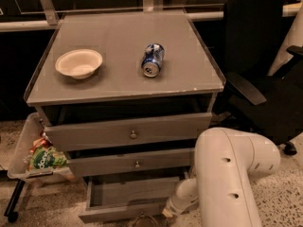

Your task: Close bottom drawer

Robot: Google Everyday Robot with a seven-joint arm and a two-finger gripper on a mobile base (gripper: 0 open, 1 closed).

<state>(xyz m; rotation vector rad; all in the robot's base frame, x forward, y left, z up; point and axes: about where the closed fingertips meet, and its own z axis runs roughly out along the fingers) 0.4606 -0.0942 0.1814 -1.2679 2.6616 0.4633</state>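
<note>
The bottom drawer [127, 196] of the grey cabinet stands pulled out, a shallow bare tray with a plain flat front panel low in the view. My white arm [229, 174] comes in from the lower right, and its forearm reaches down and left to the drawer's right front corner. The gripper [144, 220] is a pale shape at the bottom edge of the view, just in front of the front panel and largely cut off.
On the cabinet top [118, 86] sit a white bowl [78, 63] and a blue can [153, 59] on its side. The top drawer [133, 135] and middle drawer [137, 164] stick out slightly. A black office chair [265, 93] stands right, and a tray of snack bags [42, 157] left.
</note>
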